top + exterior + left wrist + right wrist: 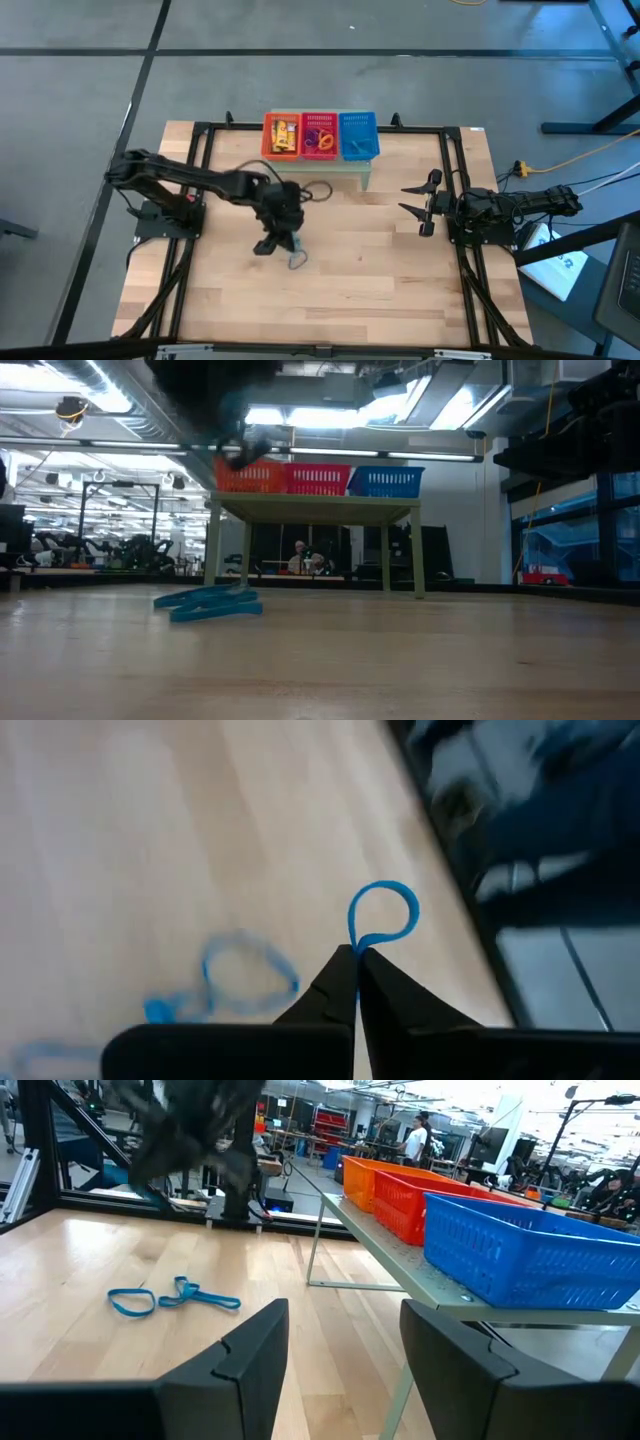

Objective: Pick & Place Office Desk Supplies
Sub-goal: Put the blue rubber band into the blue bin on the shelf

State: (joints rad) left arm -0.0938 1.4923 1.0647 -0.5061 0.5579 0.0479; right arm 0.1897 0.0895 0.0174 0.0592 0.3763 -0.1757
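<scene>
My left gripper (357, 960) is shut on a thin blue loop (385, 910) and hangs above the table's middle (280, 240); it shows blurred near the top of the low view (238, 448). More blue loops (297, 259) lie flat on the wood just below it (210, 603) (175, 1297) (245, 970). My right gripper (340, 1350) is open and waits by the table's right side (420, 208), touching nothing. The orange basket (282, 135) and the red basket (319, 135) hold small items. The blue basket (358, 135) stands beside them. My left gripper pinches the blue loop between its two fingertips at the loop's narrow end (358, 946). The rest of the loop stands out past the fingertips as a small open ring. It looks lifted clear of the table.
The three mesh baskets stand in a row on a low pale green stand (315, 510) at the table's far middle. A black metal frame (447, 160) runs round the work area. Bare wood lies between the arms and toward the near edge.
</scene>
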